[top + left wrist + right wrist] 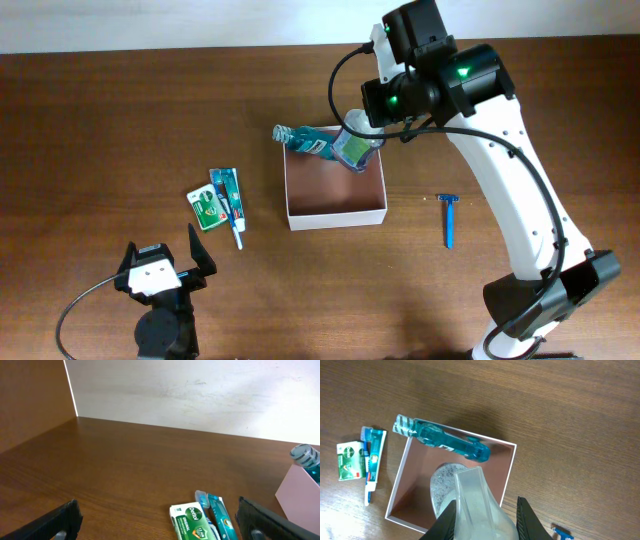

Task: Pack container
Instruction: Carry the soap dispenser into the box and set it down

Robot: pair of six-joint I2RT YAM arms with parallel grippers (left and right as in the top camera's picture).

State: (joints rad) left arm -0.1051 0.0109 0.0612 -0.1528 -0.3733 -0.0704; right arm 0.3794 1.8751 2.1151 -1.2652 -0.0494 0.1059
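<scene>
Overhead: we see the container (336, 208) mid-table (120, 110), open side up. A teal mouthwash bottle (305, 141) lies slanted across its far left corner, cap end poking out past the rim. The right pincer (358, 138) hangs over the far edge, clamped on a frosted translucent item (350, 153); we can't tell what it is. The left pincer (166, 262) is parked near the front edge, jaws wide, nothing in them. A Dettol soap box (205, 208), a blue toothbrush and a teal toothpaste tube (229, 202) lie side by side left of the container, and a blue razor (449, 218) lies to its right. Left wrist: the left pincer (157, 510) is spread and empty, the soap box (192, 521), toothbrush and toothpaste tube (220, 516) just ahead, the container wall (300, 496) and the mouthwash cap (305, 455) at right. Right wrist: the right pincer (487, 522) grips the translucent item (470, 492) above the container floor (415, 495), and the mouthwash bottle (445, 441) spans the far side. We judge the step to be placing this item. Bring it down over the bare floor nearer the camera, clear of the bottle, and release only when it is low and inside the walls so it doesn't tip out.
</scene>
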